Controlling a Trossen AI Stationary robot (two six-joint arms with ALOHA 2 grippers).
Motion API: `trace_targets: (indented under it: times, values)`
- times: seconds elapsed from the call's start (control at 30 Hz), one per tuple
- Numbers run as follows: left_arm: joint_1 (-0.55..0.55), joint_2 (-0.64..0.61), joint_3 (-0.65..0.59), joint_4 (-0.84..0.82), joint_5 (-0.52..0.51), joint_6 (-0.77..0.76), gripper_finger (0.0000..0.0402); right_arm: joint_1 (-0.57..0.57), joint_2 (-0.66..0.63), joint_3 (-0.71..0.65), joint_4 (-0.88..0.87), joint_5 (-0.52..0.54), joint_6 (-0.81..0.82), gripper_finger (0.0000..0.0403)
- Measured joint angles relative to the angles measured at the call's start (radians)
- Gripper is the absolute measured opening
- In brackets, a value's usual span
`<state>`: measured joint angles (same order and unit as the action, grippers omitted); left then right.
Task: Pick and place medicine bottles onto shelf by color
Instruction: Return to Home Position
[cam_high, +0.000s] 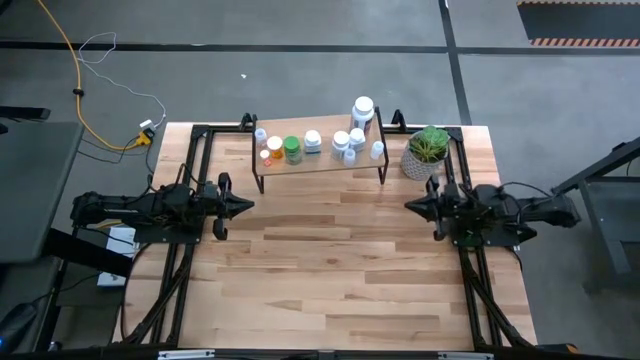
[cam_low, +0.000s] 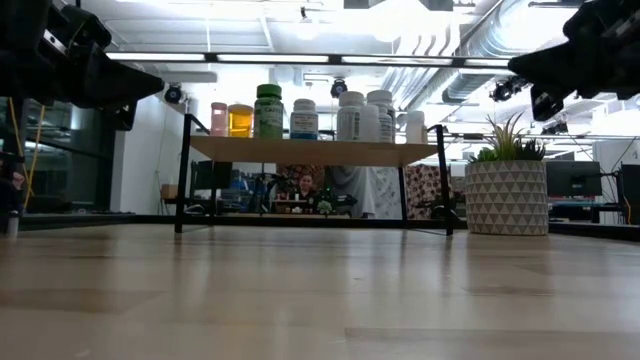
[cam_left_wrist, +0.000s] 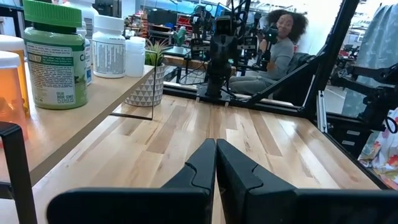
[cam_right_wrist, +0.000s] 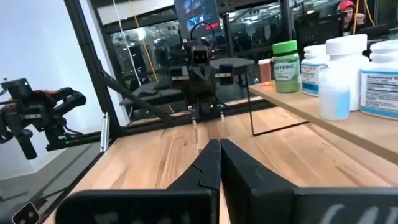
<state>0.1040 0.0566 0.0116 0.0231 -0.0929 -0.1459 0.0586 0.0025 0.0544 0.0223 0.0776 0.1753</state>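
Note:
The shelf (cam_high: 320, 160), a light board on thin black legs, stands at the table's far middle. On it stand the medicine bottles: orange ones (cam_high: 270, 150) at its left end, a green one (cam_high: 291, 150) beside them, then several white ones (cam_high: 350, 140) toward the right. In the low view the bottles (cam_low: 300, 115) line the board. My left gripper (cam_high: 248, 206) hovers shut at the table's left, pointing level toward the right. My right gripper (cam_high: 410, 204) hovers shut at the table's right, pointing level toward the left. Neither touches anything.
A potted green plant (cam_high: 428, 150) in a white patterned pot stands on the table just right of the shelf. Bare wooden tabletop (cam_high: 330, 270) spreads between the two arms and toward the near edge. A person (cam_left_wrist: 283, 37) sits beyond the table's right side.

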Motion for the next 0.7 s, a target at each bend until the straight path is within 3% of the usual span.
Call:
trace_targets:
  times: [0.7]
  values:
    - [0.0,-0.002,0.0,0.0,0.001,0.0,0.0003,0.028,0.018,-0.044,0.01,0.018,-0.045,0.0]
